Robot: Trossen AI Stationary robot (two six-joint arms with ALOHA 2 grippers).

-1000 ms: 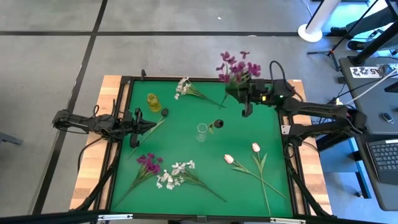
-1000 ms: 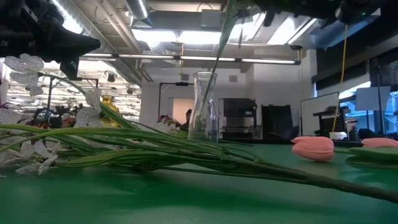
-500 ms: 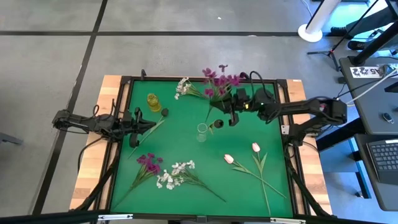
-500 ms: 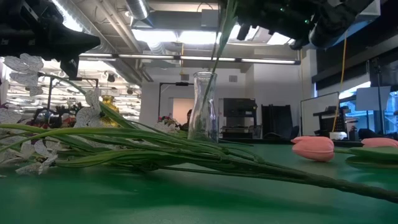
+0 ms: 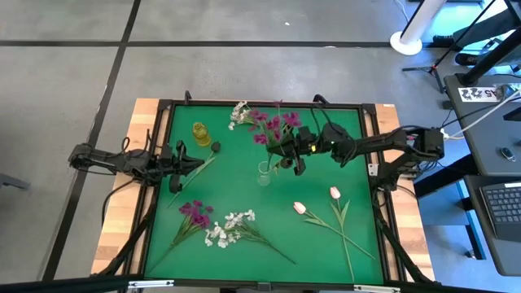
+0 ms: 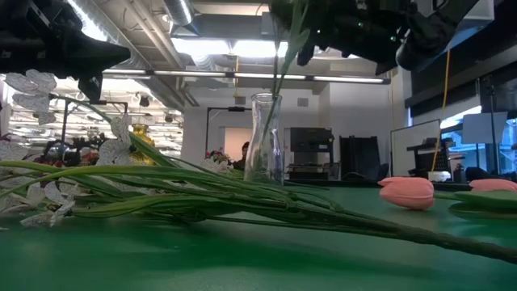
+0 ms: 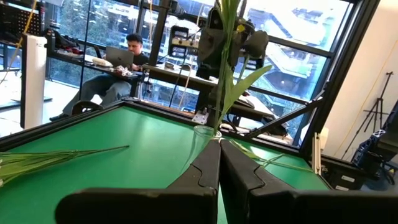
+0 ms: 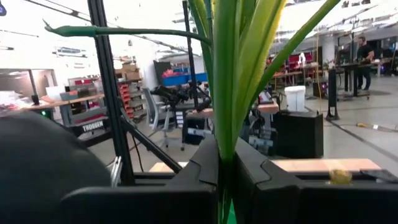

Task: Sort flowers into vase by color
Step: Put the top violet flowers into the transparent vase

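My right gripper (image 5: 296, 159) is shut on a magenta-purple flower (image 5: 273, 126), which hangs over the clear glass vase (image 5: 264, 172) in the middle of the green table. The stem's lower end (image 6: 275, 90) stands at the vase's mouth (image 6: 266, 97); whether it is inside, I cannot tell. A yellow vase (image 5: 200, 133) stands at the far left. On the table lie a white flower (image 5: 241, 114), a magenta one (image 5: 194, 213), another white one (image 5: 232, 224) and two pale pink tulips (image 5: 317, 203). My left gripper (image 5: 189, 163) waits shut at the left. My right gripper pinches the magenta flower's green stem and leaves (image 8: 225, 140) between its two fingers. The fingers come about level from the table's right side and lie across the stem. The flower is lifted clear and stands nearly upright, blossoms (image 5: 275, 124) uppermost.
A long stem with a dark head (image 5: 213, 149) lies under my left gripper. A black frame (image 5: 165, 106) rims the table. In the low view the lying stems (image 6: 202, 198) and a tulip bud (image 6: 408, 192) fill the near part of the table.
My right gripper has gone down and toward the table's left and near edges, from nearer the far edge to the clear vase, turning a little. The magenta flower came with it, and its stem now hangs over the vase's mouth.
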